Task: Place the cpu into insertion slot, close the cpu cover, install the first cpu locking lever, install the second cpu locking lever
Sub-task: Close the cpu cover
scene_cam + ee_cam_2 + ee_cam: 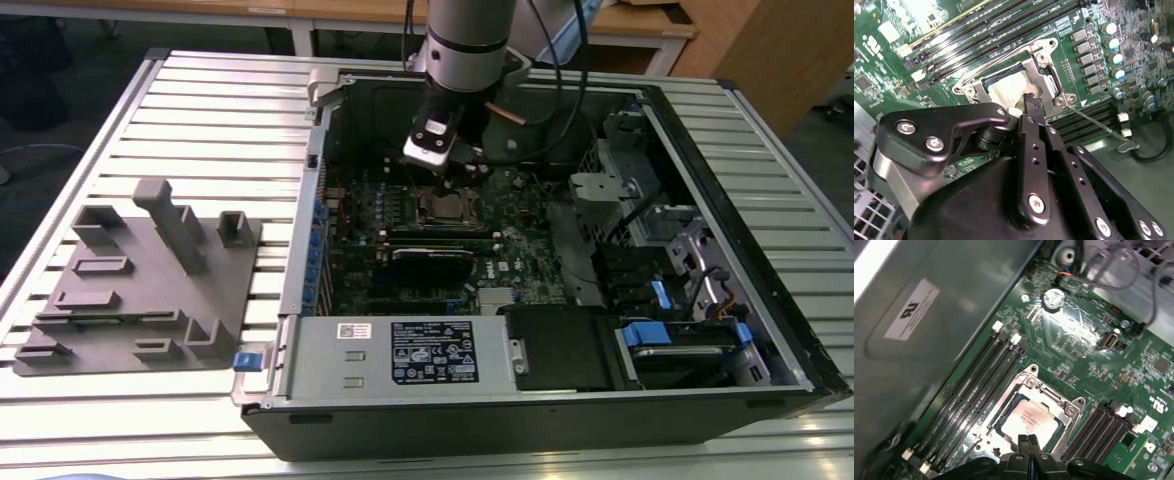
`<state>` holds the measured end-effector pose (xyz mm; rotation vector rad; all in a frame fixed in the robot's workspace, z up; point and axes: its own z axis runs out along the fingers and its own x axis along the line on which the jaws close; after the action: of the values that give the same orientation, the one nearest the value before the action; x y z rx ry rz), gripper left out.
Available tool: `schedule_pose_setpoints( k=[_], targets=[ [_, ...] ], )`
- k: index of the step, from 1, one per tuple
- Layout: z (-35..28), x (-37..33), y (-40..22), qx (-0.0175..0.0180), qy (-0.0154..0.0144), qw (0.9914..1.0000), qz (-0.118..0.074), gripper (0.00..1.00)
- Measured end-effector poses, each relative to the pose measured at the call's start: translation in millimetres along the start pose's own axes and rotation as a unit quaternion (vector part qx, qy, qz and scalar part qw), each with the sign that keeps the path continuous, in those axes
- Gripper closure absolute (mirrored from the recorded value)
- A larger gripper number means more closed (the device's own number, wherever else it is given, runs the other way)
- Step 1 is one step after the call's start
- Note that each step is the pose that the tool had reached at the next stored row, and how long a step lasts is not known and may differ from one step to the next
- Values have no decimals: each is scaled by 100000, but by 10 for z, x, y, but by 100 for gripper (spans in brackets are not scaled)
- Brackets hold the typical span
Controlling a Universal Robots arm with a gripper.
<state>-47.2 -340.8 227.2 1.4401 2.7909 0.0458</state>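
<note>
Because the computer case [307, 230] lies on its side on the slatted tabletop [200, 110], the motherboard [1079, 350] faces upward and the arm can reach the insertion slot [447, 207] from directly above.

The cpu [1029, 420] sits inside the slot. Its dull silver top shows through the square cut-out of the cpu cover [1019, 389], which appears to lie down flat around it. Judged from this, placement is complete and the cover step is at or near its end.

The tool [1027, 442] hangs over the socket edge in both wrist views. Its two fingers are pressed together with nothing between them, a posture suited to pushing, not grasping. In the second wrist view, the narrow tip of the tool [1031, 102] rests at the border of the cpu [1004, 90] and the cover frame [1041, 75]; whether it bears down on the metal cannot be confirmed.

One locking lever [1096, 124] angles away from the socket corner, its hooked end clear of the frame, so it appears unlatched.

A grey fixture block [134, 280] stands well apart on the tabletop.
</note>
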Motion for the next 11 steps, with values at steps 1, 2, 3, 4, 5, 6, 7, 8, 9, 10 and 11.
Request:
schedule_pose_setpoints(
  k=[1,2,3,4,5,6,7,8,9,10,11],
  targets=[
    [1,0,0,8,21,99997,-811,89],
    [1,0,0,21,42,99987,-1603,89],
    [1,0,0,32,59,99972,-2365,89],
    [1,0,0,38,78,99954,-3036,89],
    [1,0,0,41,85,99941,-3427,89],
    [1,0,0,42,89,99940,-3456,89],
    [1,0,0,43,91,99940,-3461,89],
    [1,0,0,43,91,99940,-3464,89],
    [1,0,0,42,91,99940,-3467,89],
    [1,0,0,43,91,99940,-3470,89],
    [1,0,0,43,91,99940,-3468,89]
  ],
)
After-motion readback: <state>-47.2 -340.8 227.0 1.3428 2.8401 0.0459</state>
